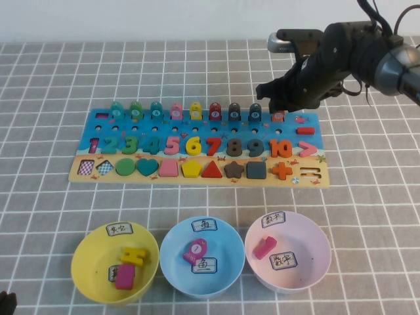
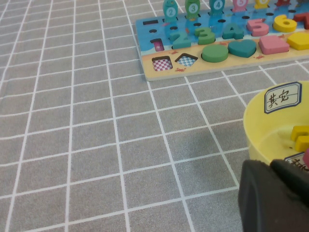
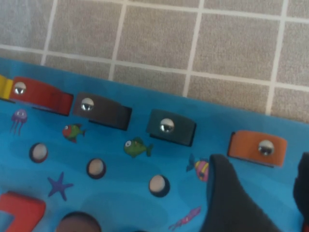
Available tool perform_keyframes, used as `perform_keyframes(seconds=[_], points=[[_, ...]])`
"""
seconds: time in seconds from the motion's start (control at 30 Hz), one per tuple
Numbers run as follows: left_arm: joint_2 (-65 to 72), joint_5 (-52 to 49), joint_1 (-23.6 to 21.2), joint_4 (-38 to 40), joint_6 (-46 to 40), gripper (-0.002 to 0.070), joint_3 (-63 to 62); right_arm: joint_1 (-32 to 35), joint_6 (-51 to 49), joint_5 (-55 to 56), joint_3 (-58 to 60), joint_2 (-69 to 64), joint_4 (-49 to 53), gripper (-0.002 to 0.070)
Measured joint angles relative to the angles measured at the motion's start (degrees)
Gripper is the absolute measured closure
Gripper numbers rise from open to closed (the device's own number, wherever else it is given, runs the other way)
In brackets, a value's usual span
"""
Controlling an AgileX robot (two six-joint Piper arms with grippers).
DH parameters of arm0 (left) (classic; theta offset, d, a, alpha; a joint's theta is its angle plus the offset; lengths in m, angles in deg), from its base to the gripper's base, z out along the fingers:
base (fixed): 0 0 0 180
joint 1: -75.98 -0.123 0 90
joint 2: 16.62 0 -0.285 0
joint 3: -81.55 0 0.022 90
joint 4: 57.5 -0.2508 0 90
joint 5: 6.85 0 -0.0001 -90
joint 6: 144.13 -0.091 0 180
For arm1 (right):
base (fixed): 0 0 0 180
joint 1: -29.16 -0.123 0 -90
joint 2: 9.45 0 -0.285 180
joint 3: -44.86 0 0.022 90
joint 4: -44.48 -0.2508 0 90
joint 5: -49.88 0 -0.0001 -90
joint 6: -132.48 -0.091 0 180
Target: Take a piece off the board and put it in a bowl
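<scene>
The number-and-shape board (image 1: 314, 120) lies mid-table with a far row of fish pieces. My right gripper (image 1: 278, 100) hovers over the board's far right end, just above the orange fish piece (image 1: 277, 117). In the right wrist view the gripper (image 3: 263, 193) is open and empty, with the orange piece (image 3: 256, 147) just ahead of one dark fingertip (image 3: 227, 188). Yellow (image 1: 82, 249), blue (image 1: 172, 239) and pink (image 1: 315, 230) bowls stand at the near edge. My left gripper (image 2: 275, 195) is shut and empty beside the yellow bowl (image 2: 260, 125).
The yellow bowl holds a yellow piece (image 1: 134, 254) and a magenta piece (image 1: 125, 277). The blue bowl holds a pink fish piece (image 1: 195, 250). The pink bowl holds a pink piece (image 1: 265, 247). Dark fish pieces (image 3: 170, 126) sit next to the orange one.
</scene>
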Motion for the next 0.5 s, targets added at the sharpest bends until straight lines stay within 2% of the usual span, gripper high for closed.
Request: perform_keyframes(seconds=[0.5], points=[[0.0, 0.0, 0.0, 0.0, 0.0, 0.0676, 0.0, 0.0, -0.1, 3.2, 0.0, -0.4, 0.1, 0.0395]])
